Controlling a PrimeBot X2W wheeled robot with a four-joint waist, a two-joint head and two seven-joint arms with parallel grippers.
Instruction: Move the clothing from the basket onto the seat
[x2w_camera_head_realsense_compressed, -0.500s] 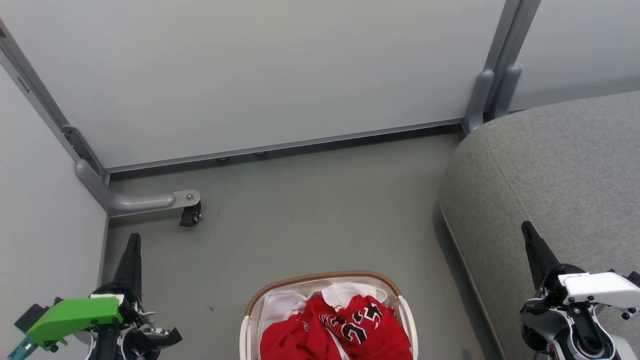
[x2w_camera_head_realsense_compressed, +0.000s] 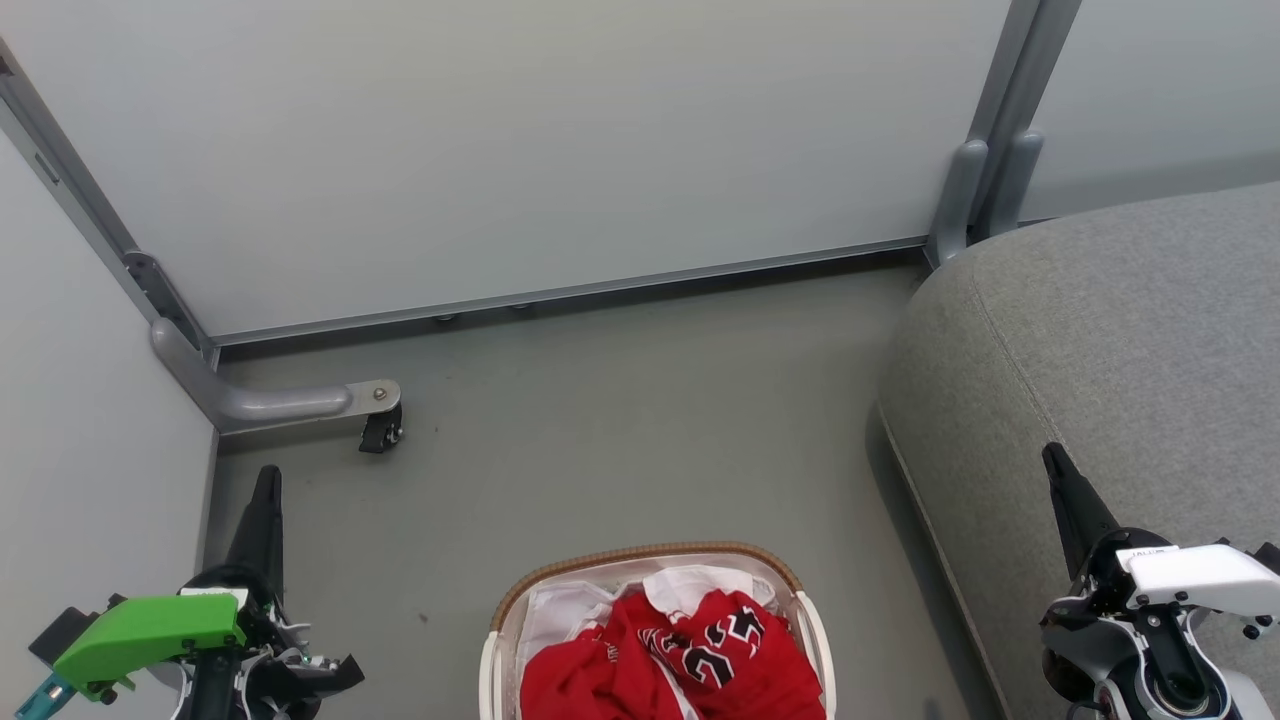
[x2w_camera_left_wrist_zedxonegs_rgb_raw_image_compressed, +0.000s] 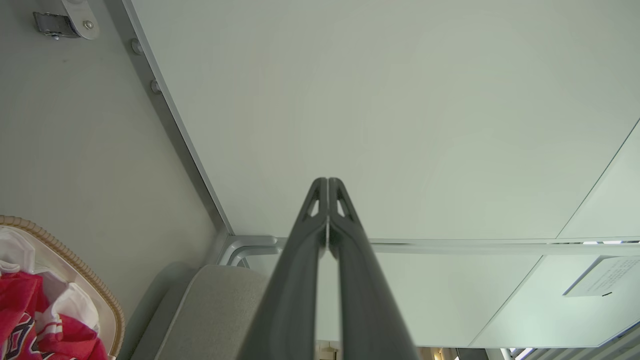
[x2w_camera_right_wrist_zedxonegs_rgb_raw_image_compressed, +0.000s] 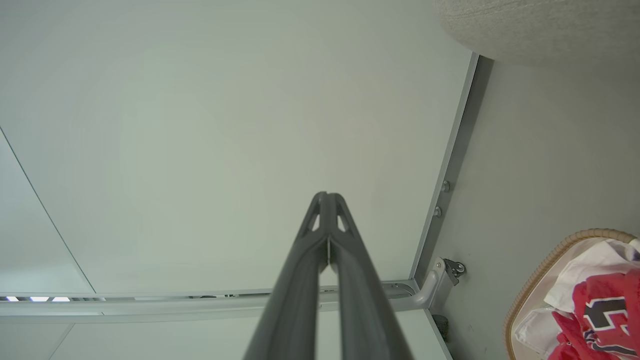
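On the floor, basket (x2w_camera_head_realsense_compressed: 640, 552): it stands at the bottom middle of the head view, between the two arms, and its lower part is cut by the picture edge; the brown woven rim goes around a white fabric liner (x2w_camera_head_realsense_compressed: 555, 612).
Clothing (x2w_camera_head_realsense_compressed: 700, 655): red jerseys with black-and-white numbers lie crumpled inside the basket, with a white garment (x2w_camera_head_realsense_compressed: 692, 586) at the far side of the pile, touching them.
Seat (x2w_camera_head_realsense_compressed: 1100, 330): large and grey, to the right of the basket; its rounded corner comes near the metal post (x2w_camera_head_realsense_compressed: 985, 180).
Floor (x2w_camera_head_realsense_compressed: 640, 420): a strip of grey floor separates the basket from the side of the seat.
Left end effector (x2w_camera_head_realsense_compressed: 266, 480): clenched, the two dark fingers pressed together with nothing between them, pointing to the wall panel; it is left of the basket, apart from it, close to the left partition.
Right end effector (x2w_camera_head_realsense_compressed: 1052, 456): clenched also, with nothing held; in the head view it lies over the front part of the seat, but I cannot tell if it touches the fabric.
Caster foot (x2w_camera_head_realsense_compressed: 375, 420): a grey metal leg with a small black wheel stands beyond the left end effector, at the corner of the partitions.
Wall panels (x2w_camera_head_realsense_compressed: 560, 150): pale panels close the far side and the left side.
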